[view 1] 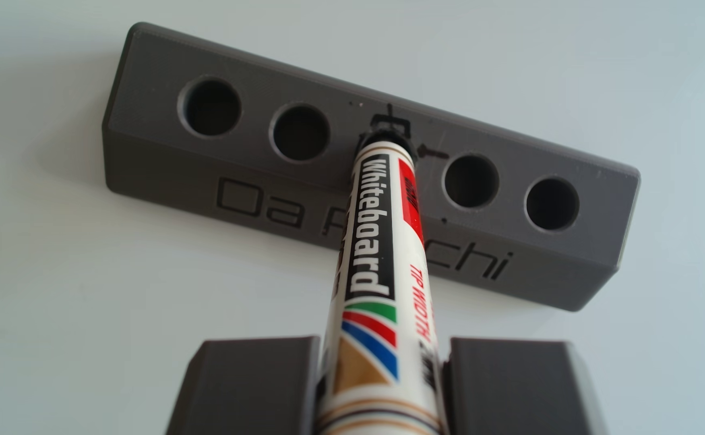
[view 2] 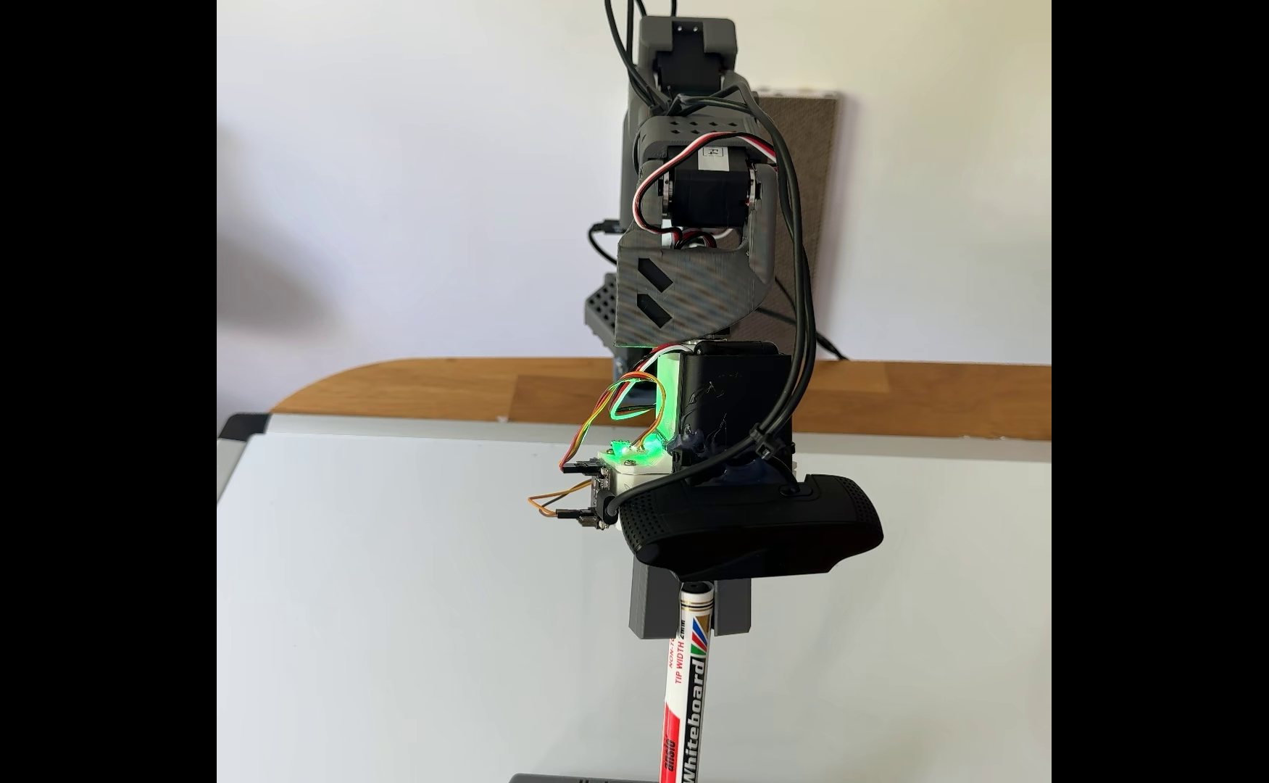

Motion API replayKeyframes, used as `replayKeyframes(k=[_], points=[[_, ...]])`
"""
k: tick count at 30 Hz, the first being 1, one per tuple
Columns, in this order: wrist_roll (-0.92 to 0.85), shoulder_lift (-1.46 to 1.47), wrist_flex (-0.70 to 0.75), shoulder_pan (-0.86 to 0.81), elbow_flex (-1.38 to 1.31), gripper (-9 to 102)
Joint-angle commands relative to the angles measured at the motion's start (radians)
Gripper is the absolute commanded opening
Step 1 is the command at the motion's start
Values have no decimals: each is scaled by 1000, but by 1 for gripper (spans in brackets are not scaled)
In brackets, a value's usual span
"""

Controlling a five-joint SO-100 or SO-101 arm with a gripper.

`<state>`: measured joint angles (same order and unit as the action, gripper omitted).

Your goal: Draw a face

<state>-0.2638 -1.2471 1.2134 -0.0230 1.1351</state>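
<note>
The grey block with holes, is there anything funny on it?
Yes. Black marker scribbles stain the top of the grey block around its middle hole, where the gripper holds the whiteboard marker. The other four holes look clean.

Both pictures are bright, lit by soft, even daylight-like light. In the other view the whiteboard [view 1: 70,334] reads pale blue-grey with no hard glare; the grey block [view 1: 551,251] throws a faint soft shadow toward 8 o'clock. Focus sits on the marker [view 1: 373,234] label, while the pincer [view 1: 380,389] blocks at 6 o'clock are soft, and the block's far corners blur slightly. The fixed view is sharp at centre, flanked by black bars at 3 and 9 o'clock. A green LED glow [view 2: 635,448] tints nearby wires. A vague grey shadow smudges the wall [view 2: 390,150] at 9 o'clock.
</note>
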Motion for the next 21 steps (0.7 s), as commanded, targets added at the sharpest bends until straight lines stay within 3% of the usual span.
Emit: replayKeyframes(k=[1,21], points=[[5,-104,-2,-17,-71,-1],[0,-181,74,-17,-77,-1]])
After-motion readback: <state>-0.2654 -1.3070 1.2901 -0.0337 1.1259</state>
